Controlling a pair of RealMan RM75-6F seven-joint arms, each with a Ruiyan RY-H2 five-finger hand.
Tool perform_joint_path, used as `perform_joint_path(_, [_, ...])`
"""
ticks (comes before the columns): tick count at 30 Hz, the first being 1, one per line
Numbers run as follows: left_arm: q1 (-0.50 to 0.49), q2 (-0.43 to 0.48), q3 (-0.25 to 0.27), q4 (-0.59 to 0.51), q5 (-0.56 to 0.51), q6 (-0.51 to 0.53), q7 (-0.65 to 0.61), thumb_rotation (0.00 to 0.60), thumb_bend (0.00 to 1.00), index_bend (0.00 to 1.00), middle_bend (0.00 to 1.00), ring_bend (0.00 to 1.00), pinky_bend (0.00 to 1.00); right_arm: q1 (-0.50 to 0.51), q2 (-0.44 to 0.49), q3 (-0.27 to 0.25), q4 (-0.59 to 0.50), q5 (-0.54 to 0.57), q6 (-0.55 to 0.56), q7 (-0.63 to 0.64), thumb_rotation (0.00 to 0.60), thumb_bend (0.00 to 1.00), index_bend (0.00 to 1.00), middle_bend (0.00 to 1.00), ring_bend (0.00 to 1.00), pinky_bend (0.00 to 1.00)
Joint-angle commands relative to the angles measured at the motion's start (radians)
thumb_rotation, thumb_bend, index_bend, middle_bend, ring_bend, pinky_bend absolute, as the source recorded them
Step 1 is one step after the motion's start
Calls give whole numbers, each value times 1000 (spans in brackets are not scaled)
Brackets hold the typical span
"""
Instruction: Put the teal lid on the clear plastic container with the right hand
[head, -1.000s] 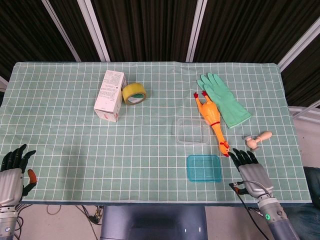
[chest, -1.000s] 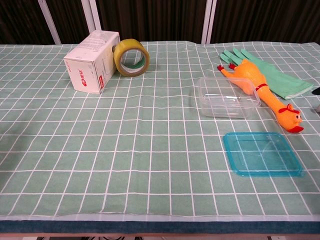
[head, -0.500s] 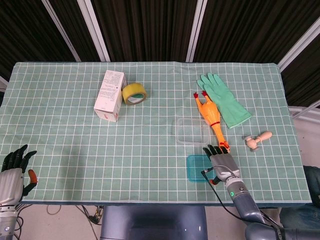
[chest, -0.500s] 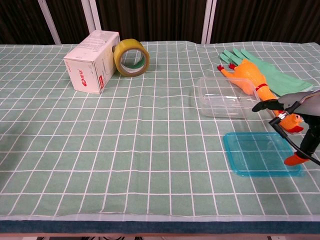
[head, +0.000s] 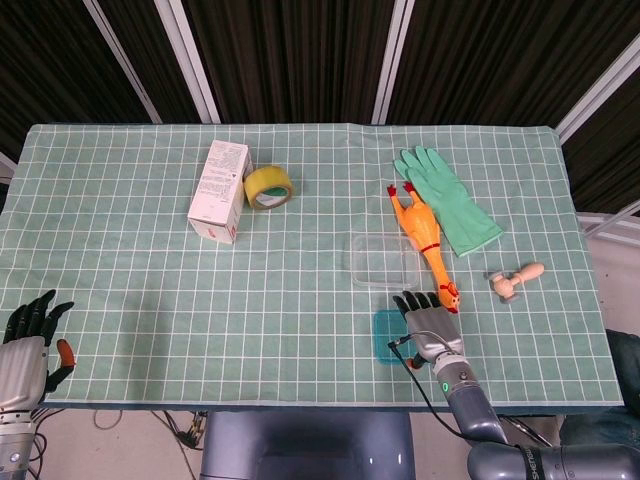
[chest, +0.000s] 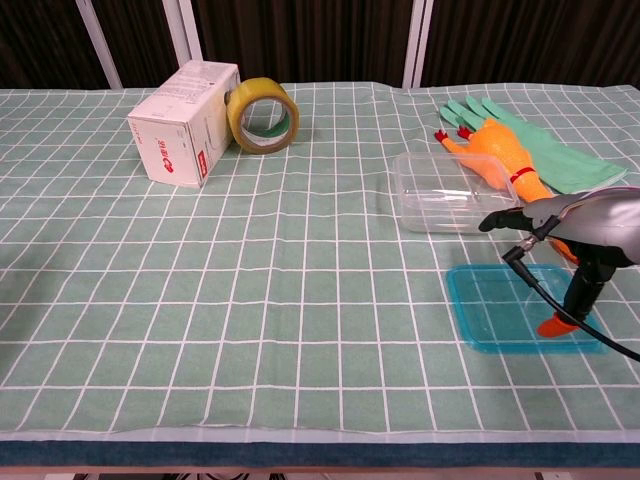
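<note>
I have the right hand (head: 428, 325) spread flat, palm down, above the flat square teal plastic lid (chest: 495, 315), fingers apart and gripping nothing; in the chest view its orange-tipped thumb (chest: 553, 325) points down at the lid's right part, and I cannot tell whether it touches. The lid lies on the green checked cloth of the desk (head: 300, 290), at 6 o'clock from the clear rectangular plastic container (head: 382, 261), near it but apart. The container sits upright with its mouth uncovered.

The orange rubber chicken (head: 422, 238) lies just at 3 o'clock of the container, its head beside my right fingertips (head: 412, 299). The mint-green rubber glove (head: 446, 204) lies further toward 2 o'clock, and a small wooden peg-like piece (head: 514, 279) toward 3 o'clock.

The left hand (head: 28, 345) hangs at the desk's 8 o'clock corner, fingers spread, holding nothing. The white cardboard box (head: 220, 190) and the roll of yellow tape (head: 269, 187) touch each other at 10 o'clock.
</note>
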Motion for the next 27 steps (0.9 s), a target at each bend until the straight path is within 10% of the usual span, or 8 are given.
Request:
perform_joint_path(1, [0,0,0,1,0,0,1,600,742,179,0,0,0,0,-1,-12,-1,-3,6,7,600,200,0,85,0,0])
perform_joint_path(27, [-1,-2,1,2,0,1,6,600,741,179,0,0,0,1,-17,-59,20,-23,34,62,600,200,0,171,0,0])
